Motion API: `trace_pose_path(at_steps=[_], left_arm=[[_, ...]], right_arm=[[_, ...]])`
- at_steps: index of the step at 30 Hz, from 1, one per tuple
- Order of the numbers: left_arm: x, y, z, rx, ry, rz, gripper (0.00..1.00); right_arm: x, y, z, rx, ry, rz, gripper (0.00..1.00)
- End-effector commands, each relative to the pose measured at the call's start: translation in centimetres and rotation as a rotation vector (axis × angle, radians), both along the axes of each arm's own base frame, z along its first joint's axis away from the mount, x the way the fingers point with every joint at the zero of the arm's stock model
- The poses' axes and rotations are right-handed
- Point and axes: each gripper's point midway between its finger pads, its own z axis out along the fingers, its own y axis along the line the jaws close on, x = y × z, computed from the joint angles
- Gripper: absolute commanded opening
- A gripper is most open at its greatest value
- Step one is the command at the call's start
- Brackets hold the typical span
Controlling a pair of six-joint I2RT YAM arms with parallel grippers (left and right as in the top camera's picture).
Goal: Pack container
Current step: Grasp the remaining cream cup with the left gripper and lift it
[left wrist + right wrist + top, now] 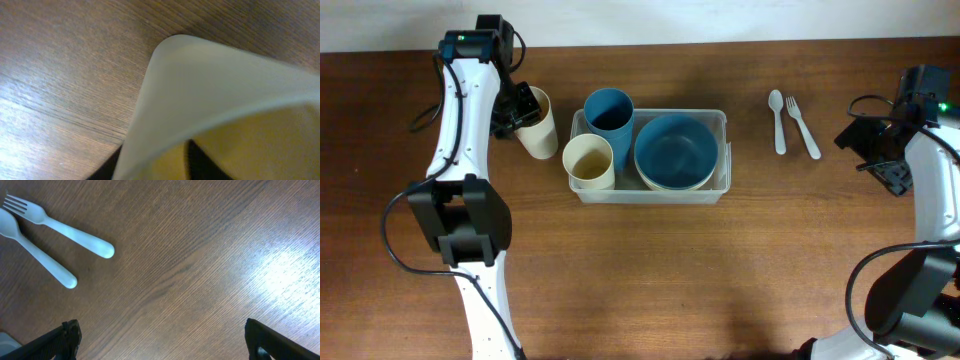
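Observation:
The clear rectangular container [723, 122] sits mid-table. Inside it stand a blue cup [608, 110], a cream cup [589, 161] and a blue bowl [675, 150] nested in a cream one. Left of the container, a second cream cup [540, 126] stands upright. My left gripper [520, 108] is closing on its rim. In the left wrist view the cup wall [210, 85] fills the frame, with one dark finger [112, 167] outside it and the other inside the cup. My right gripper [162, 330] hangs open over bare wood at the far right.
A pale spoon [777, 120] and fork [803, 126] lie side by side right of the container, also in the right wrist view as spoon [37, 252] and fork [70, 232]. The right arm [925, 190] stands at the table's right edge.

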Motion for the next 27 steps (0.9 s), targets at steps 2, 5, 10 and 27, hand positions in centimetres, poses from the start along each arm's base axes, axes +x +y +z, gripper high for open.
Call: trace_pose_path(at_steps=[2, 5, 10, 27], left_arm=[[0.2, -0.1, -0.3, -0.009, 0.0, -0.003, 0.11], [0.2, -0.1, -0.2, -0.009, -0.001, -0.003, 0.01], [0.4, 0.0, 0.3, -0.008, -0.014, -0.001, 0.01], [-3.4, -0.2, 20.0, -0.065, -0.429, -0.096, 0.01]], right_arm=[[-0.2, -0.3, -0.2, -0.015, 0.011, -0.006, 0.99], [-0.2, -0.3, -0.2, -0.016, 0.011, -0.007, 0.99], [-0.2, -0.3, -0.2, -0.016, 0.011, -0.007, 0.99], [-0.2, -0.3, -0.2, -0.015, 0.011, -0.006, 0.99]])
